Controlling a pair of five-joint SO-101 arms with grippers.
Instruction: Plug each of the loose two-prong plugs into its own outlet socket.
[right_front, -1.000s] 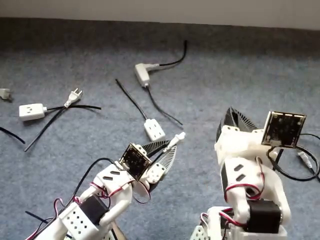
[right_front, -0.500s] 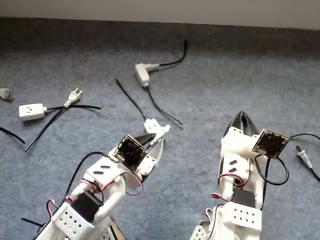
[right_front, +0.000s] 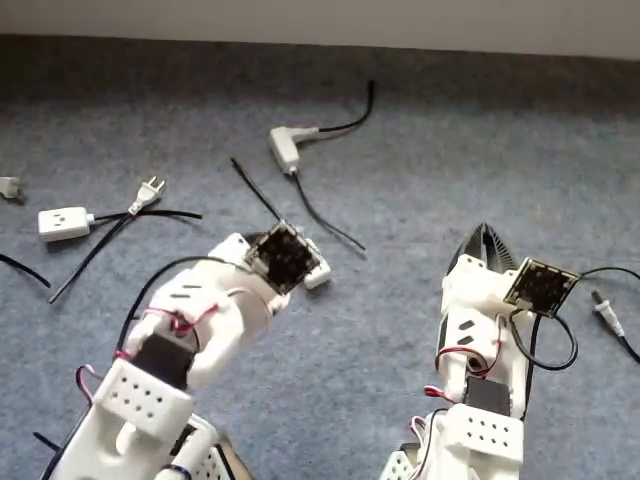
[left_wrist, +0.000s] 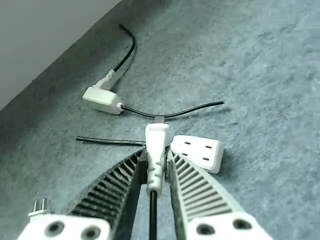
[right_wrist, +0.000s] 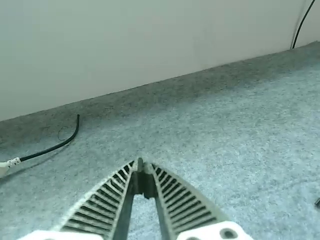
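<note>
My left gripper is shut on a white two-prong plug, whose black cord runs back between the fingers. The plug's front end hangs well above the carpet, right beside a white outlet socket with its slots facing up. In the high view the left arm stretches to the middle of the carpet and its wrist covers most of that socket. My right gripper sits at the right, shut and holding nothing. Another loose plug lies by a second socket at the left.
A white angled block with a black cable lies at the back of the grey carpet. A further plug lies at the right edge beside the right arm. Thin black cords cross the middle. A pale wall bounds the far side.
The left arm has swung forward and to the left with the plug, keeping it at about the same height over the middle socket. The right arm turned and dropped a second ago, then stayed still.
</note>
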